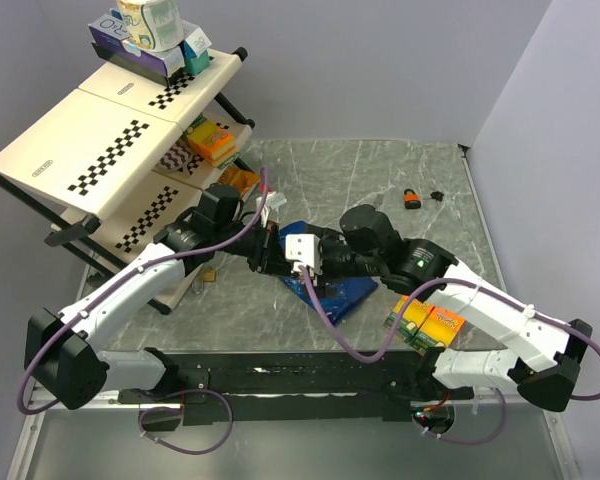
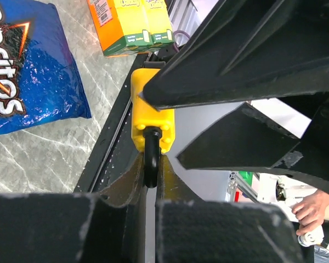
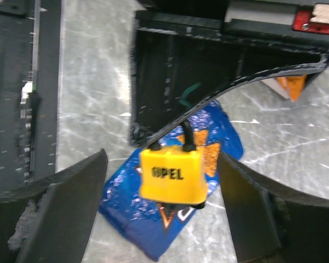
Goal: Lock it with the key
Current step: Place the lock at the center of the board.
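A yellow padlock (image 3: 172, 175) marked "OPEL" hangs in the air by its black shackle (image 2: 150, 159). My left gripper (image 2: 149, 164) is shut on that shackle, its fingers (image 3: 170, 98) showing above the lock in the right wrist view. My right gripper (image 3: 164, 203) is open, one finger on each side of the padlock body, not touching it. A small dark piece (image 3: 200, 204) sticks out under the lock; I cannot tell whether it is the key. In the top view both grippers (image 1: 263, 248) (image 1: 288, 262) meet over the table's middle and hide the lock.
A blue Doritos bag (image 1: 342, 292) lies under the grippers. Orange and green crayon boxes (image 1: 426, 326) lie at the front right. A small orange padlock (image 1: 411, 199) and dark bits (image 1: 437, 195) lie at the back right. A checkered shelf rack (image 1: 100, 140) stands at the left.
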Available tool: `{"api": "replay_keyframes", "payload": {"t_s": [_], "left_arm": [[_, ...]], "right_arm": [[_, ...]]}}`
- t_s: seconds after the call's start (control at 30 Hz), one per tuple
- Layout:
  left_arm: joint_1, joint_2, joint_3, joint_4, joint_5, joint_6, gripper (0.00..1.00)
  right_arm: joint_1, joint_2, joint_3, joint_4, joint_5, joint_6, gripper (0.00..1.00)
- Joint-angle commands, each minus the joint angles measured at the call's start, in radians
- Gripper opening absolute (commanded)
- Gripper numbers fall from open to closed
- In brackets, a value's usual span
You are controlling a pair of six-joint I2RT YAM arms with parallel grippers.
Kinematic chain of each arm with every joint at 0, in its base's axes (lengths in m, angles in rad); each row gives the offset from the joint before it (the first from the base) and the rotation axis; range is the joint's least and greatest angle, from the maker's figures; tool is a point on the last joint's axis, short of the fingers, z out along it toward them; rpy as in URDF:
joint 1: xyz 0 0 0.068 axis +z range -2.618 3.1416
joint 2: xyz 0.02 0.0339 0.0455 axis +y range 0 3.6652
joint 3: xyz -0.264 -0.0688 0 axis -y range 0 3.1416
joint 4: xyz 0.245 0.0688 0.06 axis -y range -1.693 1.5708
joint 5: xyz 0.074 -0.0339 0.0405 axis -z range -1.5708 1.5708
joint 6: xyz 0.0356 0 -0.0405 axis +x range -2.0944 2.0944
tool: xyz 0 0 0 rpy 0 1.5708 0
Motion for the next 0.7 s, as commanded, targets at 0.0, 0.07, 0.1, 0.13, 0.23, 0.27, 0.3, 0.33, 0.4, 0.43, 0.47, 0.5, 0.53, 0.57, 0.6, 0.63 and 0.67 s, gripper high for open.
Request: {"api": "replay_keyframes", "payload": {"t_s": [0.0, 0.07, 0.1, 0.13, 0.23, 0.27, 0.3, 0.33, 0.4, 0.43, 0.47, 0.5, 0.53, 0.57, 0.6, 0.63, 0.67], "left_arm": [[0.000, -0.041, 0.009, 0.069, 0.003, -0.025, 0.01], [0.000, -0.046, 0.009, 0.066, -0.003, -0.021, 0.01], [0.000, -0.047, 0.009, 0.067, -0.002, -0.021, 0.01], [0.000, -0.052, 0.006, 0.069, 0.000, -0.023, 0.01], [0.000, -0.056, 0.004, 0.067, 0.001, -0.023, 0.01], [0.000, -0.058, 0.002, 0.067, 0.003, -0.020, 0.01], [0.000, -0.059, -0.001, 0.066, 0.001, -0.018, 0.01], [0.000, -0.061, 0.001, 0.066, 0.001, -0.018, 0.01], [0.000, -0.059, 0.002, 0.061, -0.002, -0.012, 0.01], [0.000, -0.061, 0.002, 0.061, 0.000, -0.012, 0.01], [0.000, -0.059, 0.002, 0.064, -0.002, -0.014, 0.01], [0.000, -0.061, 0.001, 0.064, 0.001, -0.012, 0.01], [0.000, -0.058, 0.001, 0.064, 0.000, -0.011, 0.01], [0.000, -0.058, 0.001, 0.059, -0.003, -0.012, 0.02], [0.001, -0.056, 0.002, 0.058, -0.005, -0.011, 0.03], [0.001, -0.058, 0.002, 0.058, -0.008, -0.008, 0.09], [0.001, -0.056, 0.005, 0.056, -0.007, -0.003, 0.15]], "right_arm": [[0.014, 0.016, -0.017, 0.084, 0.084, -0.034, 0.82], [0.012, 0.023, -0.026, 0.084, 0.093, -0.048, 0.78], [0.012, 0.025, -0.032, 0.086, 0.095, -0.059, 0.76], [0.014, 0.023, -0.043, 0.089, 0.095, -0.065, 0.75], [0.014, 0.020, -0.052, 0.087, 0.097, -0.077, 0.72], [0.015, 0.023, -0.051, 0.083, 0.100, -0.081, 0.72], [0.015, 0.022, -0.052, 0.081, 0.100, -0.085, 0.72], [0.018, 0.023, -0.054, 0.080, 0.101, -0.087, 0.72], [0.018, 0.023, -0.052, 0.080, 0.103, -0.087, 0.66], [0.018, 0.023, -0.049, 0.081, 0.106, -0.082, 0.63], [0.018, 0.020, -0.048, 0.086, 0.107, -0.079, 0.57], [0.018, 0.020, -0.046, 0.093, 0.109, -0.071, 0.54], [0.017, 0.019, -0.043, 0.098, 0.115, -0.067, 0.50], [0.018, 0.019, -0.040, 0.104, 0.116, -0.061, 0.44], [0.017, 0.017, -0.037, 0.109, 0.112, -0.051, 0.42], [0.017, 0.017, -0.034, 0.109, 0.109, -0.048, 0.40], [0.015, 0.014, -0.032, 0.112, 0.110, -0.044, 0.36]]}}
